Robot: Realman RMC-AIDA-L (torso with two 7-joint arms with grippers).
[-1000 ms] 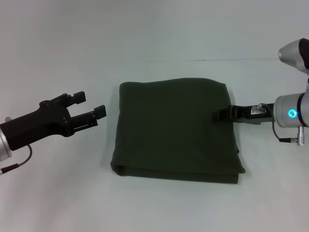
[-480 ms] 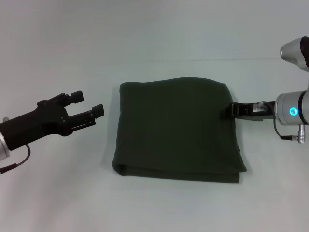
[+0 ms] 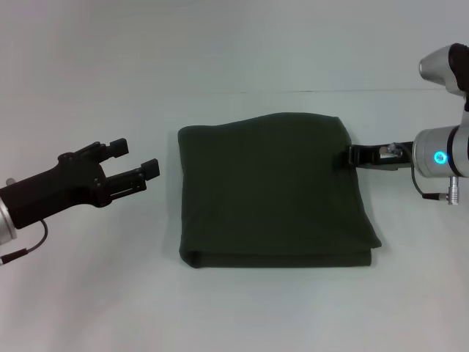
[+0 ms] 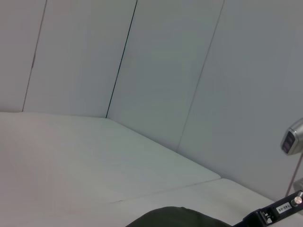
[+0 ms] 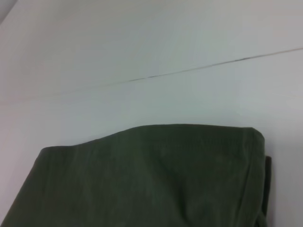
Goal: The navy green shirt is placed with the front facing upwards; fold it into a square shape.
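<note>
The navy green shirt (image 3: pixel 275 191) lies folded near-square at the table's (image 3: pixel 88 293) centre; the right hand (image 3: pixel 355 155), grip unclear, touches its three-o'clock edge, seemingly tidying, while the left hand (image 3: pixel 139 163) waits wide-open at nine o'clock.

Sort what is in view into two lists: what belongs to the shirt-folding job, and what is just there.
Belongs to the job:
- navy green shirt, folded into a rough square, plain side up
- right gripper, at the shirt's right edge
- left gripper, open, hovering apart from the shirt's left edge

Just there:
- white table
- white wall panels; nothing else lies about
</note>
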